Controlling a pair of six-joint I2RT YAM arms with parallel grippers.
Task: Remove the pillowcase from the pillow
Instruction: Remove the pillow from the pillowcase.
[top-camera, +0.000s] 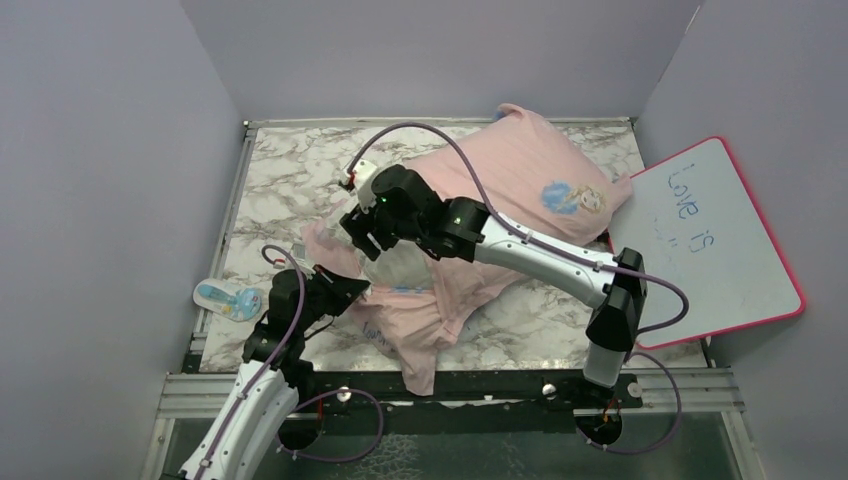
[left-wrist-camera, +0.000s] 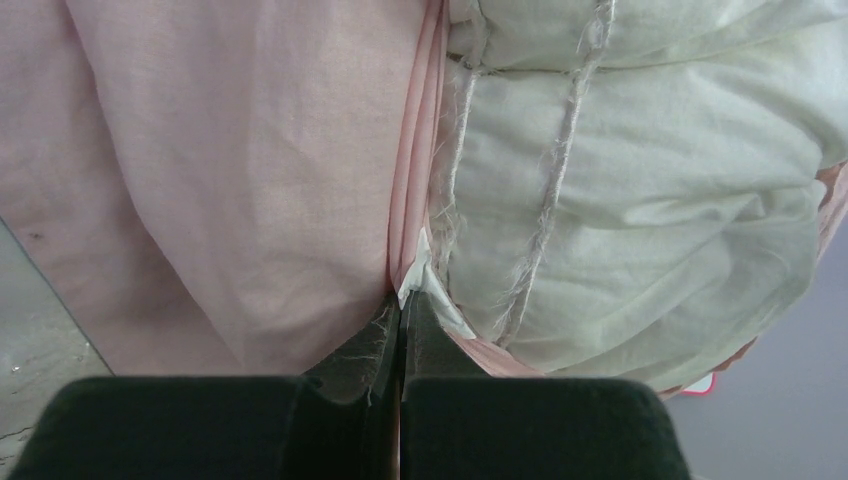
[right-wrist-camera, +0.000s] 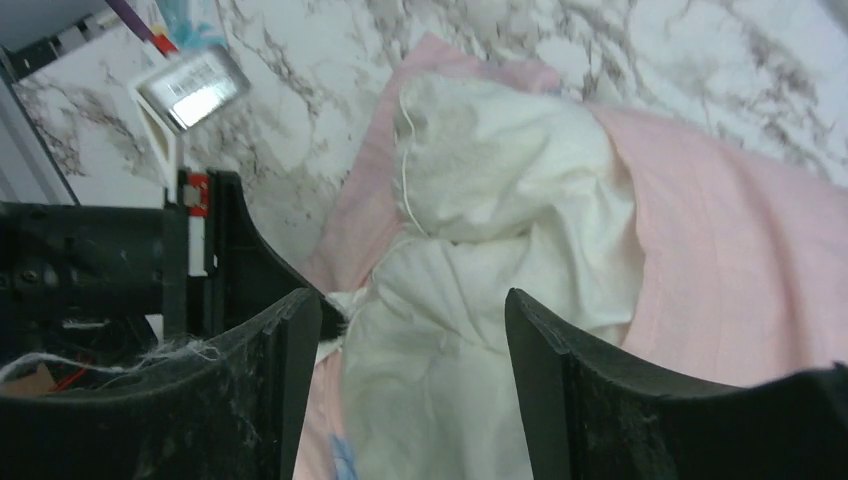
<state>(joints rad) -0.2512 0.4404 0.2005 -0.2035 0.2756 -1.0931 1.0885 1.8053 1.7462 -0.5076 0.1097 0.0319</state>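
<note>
The pillowcase (top-camera: 530, 180), pale pink side up with a small blue princess print, lies diagonally across the marble table, still covering most of the pillow. The white pillow (top-camera: 400, 268) bulges out of its open front-left end. My left gripper (top-camera: 352, 290) is shut on the pillowcase's hem (left-wrist-camera: 408, 255), right beside the bare pillow (left-wrist-camera: 640, 200). My right gripper (top-camera: 365, 235) hovers over the exposed end. In the right wrist view it (right-wrist-camera: 410, 320) stands open, with the crumpled white pillow (right-wrist-camera: 470, 250) below and between the fingers and pink pillowcase (right-wrist-camera: 740, 260) to the right.
A pink-framed whiteboard (top-camera: 715, 235) reading "Love is" leans at the right edge. A small blue-and-white packet (top-camera: 228, 298) lies at the table's left rim. Lilac walls close in the marble table (top-camera: 290, 170) on three sides.
</note>
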